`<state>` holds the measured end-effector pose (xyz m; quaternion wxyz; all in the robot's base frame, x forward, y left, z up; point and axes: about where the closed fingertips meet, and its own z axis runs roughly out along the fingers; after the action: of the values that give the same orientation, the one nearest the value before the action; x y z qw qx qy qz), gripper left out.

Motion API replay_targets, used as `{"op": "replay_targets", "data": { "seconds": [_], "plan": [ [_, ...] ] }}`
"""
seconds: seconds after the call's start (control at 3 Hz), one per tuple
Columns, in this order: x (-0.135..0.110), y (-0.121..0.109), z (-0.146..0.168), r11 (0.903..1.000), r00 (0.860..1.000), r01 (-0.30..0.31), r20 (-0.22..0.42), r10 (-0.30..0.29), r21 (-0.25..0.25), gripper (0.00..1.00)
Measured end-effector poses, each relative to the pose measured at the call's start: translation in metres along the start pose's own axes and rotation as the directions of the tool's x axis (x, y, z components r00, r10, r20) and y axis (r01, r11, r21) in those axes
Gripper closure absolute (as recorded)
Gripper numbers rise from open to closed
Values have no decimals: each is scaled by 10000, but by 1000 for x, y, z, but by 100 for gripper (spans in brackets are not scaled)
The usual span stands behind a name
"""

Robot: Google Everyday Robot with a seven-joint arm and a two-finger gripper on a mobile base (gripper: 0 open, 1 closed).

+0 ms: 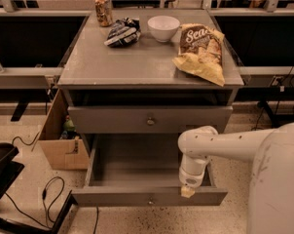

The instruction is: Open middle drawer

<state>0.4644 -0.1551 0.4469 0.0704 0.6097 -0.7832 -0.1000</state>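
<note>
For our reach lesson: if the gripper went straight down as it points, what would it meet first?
Probably the front panel of the open middle drawer, directly below the gripper; depth is unclear.

Matt middle drawer, metal knob; smooth claw below.

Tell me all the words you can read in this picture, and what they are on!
"Sea": big white letters on the chip bag; the rest of the word is unreadable.
Can: label too blurred to read.
Dark snack packet: print too blurred to read.
Gripper: no words; it hangs at the front edge of the open drawer.
</note>
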Motion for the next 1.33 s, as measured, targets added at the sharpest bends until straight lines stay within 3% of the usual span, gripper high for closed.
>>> {"op": "replay_targets", "data": {
  "seconds": [0.33, 1.33],
  "plan": [
    [-1, 0, -1, 10000, 10000, 23, 11, -23, -47, 100],
    [-1, 0, -1, 10000, 10000, 23, 10, -23, -49, 34]
  ]
}}
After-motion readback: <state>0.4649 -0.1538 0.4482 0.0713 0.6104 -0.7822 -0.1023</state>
